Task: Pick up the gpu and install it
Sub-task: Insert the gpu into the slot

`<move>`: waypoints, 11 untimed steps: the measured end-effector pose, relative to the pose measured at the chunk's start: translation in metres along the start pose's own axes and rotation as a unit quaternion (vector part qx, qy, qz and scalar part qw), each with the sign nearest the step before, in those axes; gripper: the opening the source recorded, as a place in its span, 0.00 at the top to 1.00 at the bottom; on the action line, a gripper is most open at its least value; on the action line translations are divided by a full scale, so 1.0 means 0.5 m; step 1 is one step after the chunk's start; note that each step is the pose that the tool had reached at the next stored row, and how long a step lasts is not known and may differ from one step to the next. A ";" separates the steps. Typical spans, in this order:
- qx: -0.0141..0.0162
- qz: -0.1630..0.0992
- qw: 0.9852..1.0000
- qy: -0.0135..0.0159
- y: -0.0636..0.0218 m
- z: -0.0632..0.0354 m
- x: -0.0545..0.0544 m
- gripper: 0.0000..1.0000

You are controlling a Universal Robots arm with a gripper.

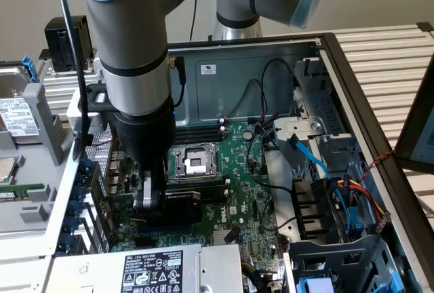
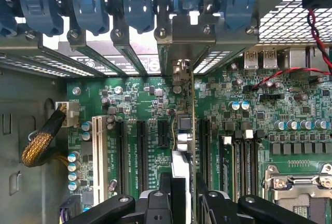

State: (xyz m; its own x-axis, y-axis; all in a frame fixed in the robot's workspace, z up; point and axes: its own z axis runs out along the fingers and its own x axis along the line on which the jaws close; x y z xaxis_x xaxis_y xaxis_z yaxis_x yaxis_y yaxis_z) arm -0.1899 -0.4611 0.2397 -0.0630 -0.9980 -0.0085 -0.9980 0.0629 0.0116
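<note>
- End effector (image 1: 152, 203) is low inside the open computer case (image 1: 380, 103), over the expansion slots of the green motherboard (image 1: 237, 191).
- Its fingers (image 2: 165, 195) are clenched on the gpu (image 2: 182, 136). In the wrist view the card sits edge-on between them, upright, running forward from the end effector toward the rear wall of the case.
- In the exterior view the gpu (image 1: 186, 205) shows as a dark block just under and beside the end effector, right down at board level.
- Pick-up looks done: the card is in hand and off the bench.
- The card's metal end (image 2: 179, 71) lies close to the row of blue slot latches (image 2: 140, 6) ahead of the end effector, so it appears lined up with a rear opening.
- Black slots (image 2: 141, 156) lie to either side of the held card. The slot beneath it is hidden.
- Cannot tell whether the card's edge is fully pressed home.
- Left to do, by judgement: confirm seating and let go.
- The processor socket (image 1: 193, 164) sits near the end effector, bare.
</note>
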 end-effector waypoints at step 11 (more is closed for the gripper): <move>0.000 0.000 1.000 0.000 0.000 0.000 0.002 0.72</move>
State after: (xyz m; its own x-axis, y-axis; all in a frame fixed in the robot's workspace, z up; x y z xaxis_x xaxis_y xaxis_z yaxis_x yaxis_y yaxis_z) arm -0.1899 -0.4621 0.2397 -0.0630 -0.9980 -0.0084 -0.9980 0.0629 0.0116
